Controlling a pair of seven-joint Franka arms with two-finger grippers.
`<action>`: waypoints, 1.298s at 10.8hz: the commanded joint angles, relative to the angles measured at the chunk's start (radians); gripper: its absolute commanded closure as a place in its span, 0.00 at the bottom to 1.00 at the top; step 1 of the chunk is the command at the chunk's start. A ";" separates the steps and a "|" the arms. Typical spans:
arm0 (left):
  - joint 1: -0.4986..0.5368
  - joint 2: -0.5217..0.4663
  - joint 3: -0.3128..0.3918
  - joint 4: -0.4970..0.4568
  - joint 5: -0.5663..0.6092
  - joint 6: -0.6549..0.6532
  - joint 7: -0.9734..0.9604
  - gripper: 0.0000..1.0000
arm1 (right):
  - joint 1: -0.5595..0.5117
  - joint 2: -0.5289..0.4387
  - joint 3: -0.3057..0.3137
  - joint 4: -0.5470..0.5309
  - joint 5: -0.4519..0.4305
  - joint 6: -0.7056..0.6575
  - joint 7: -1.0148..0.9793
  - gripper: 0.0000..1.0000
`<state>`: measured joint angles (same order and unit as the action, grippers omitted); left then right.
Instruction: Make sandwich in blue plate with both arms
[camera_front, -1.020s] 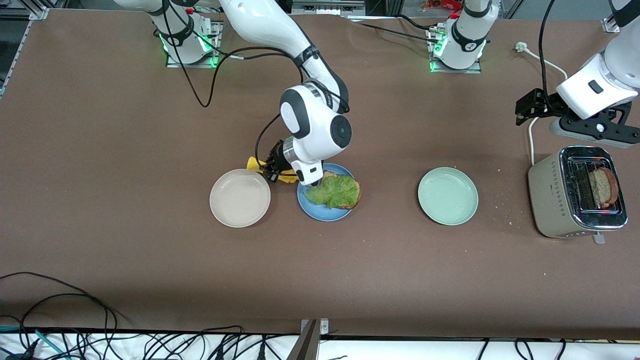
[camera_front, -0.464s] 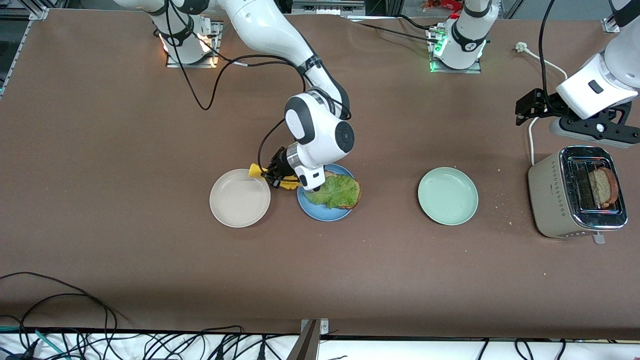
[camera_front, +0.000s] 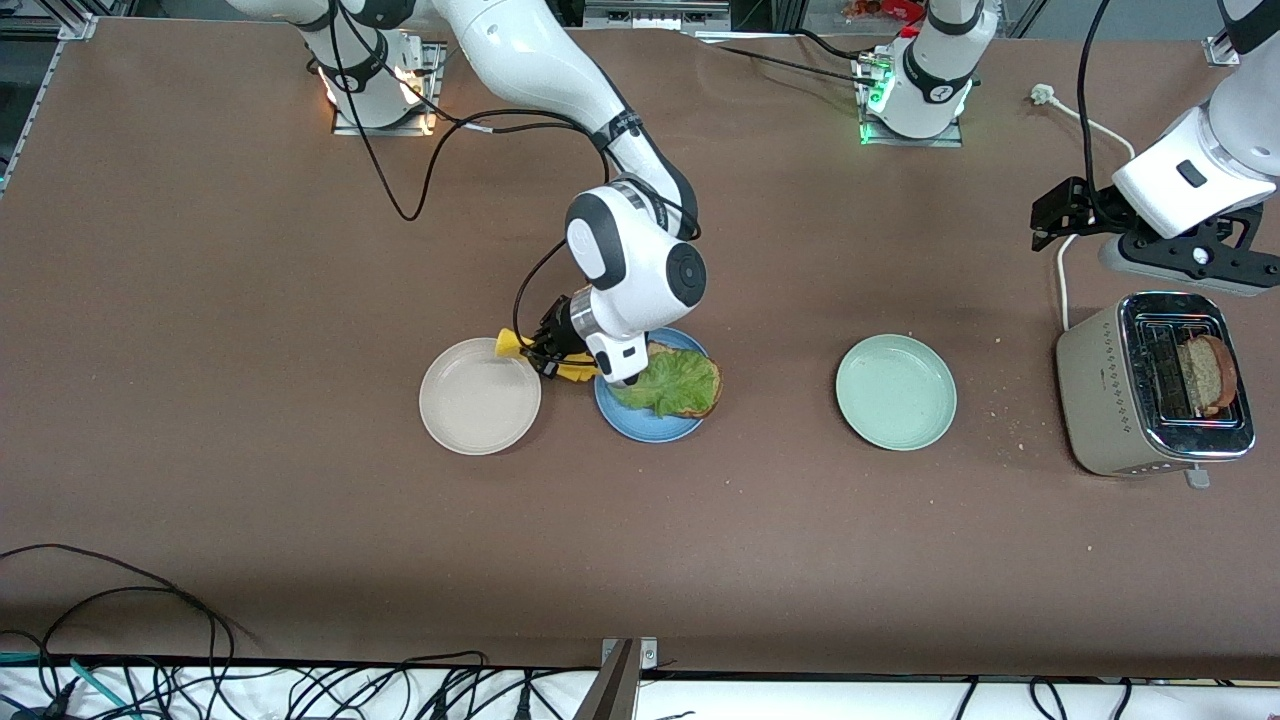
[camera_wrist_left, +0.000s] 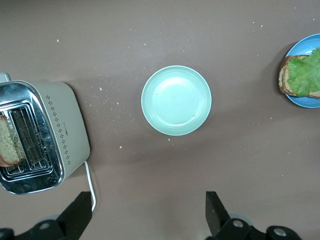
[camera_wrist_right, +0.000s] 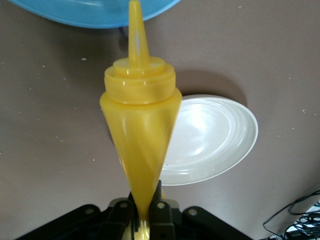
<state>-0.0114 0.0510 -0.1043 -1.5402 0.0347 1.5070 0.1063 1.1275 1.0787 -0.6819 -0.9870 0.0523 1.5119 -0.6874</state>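
The right pincer (camera_front: 560, 350), pinching the yellow squeeze bottle (camera_wrist_right: 140, 120), has edged down since a moment ago, nozzle at the blue plate (camera_front: 640, 425) at frame centre. There lettuce (camera_front: 668, 384) covers one bread slice (camera_front: 712, 385); saucing looks imminent. The left pincer (camera_wrist_left: 145, 215) waits spread above the toaster (camera_front: 1150, 400), where the second slice (camera_front: 1210, 372) stands unchanged.

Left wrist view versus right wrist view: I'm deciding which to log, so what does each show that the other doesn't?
Only the left wrist view shows the round pale green plate, the beige toaster with a bread slice in it, and the lettuce-topped bread. Only the right wrist view shows the yellow squeeze bottle clamped in the right gripper and the round beige plate. Both show the round blue plate.
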 joint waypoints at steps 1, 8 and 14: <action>0.008 0.003 0.002 0.006 -0.016 0.002 0.010 0.00 | -0.090 -0.072 0.036 0.019 0.089 -0.001 -0.072 1.00; 0.237 0.237 0.005 0.122 0.095 0.033 0.051 0.00 | -0.607 -0.430 0.543 -0.241 0.119 0.099 -0.198 1.00; 0.404 0.380 0.005 0.120 0.131 0.205 0.239 0.00 | -1.021 -0.395 0.746 -0.275 0.430 0.129 -0.568 1.00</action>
<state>0.3533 0.3705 -0.0887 -1.4575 0.1364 1.6874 0.3114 0.2132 0.6867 0.0284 -1.2244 0.3442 1.6344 -1.0904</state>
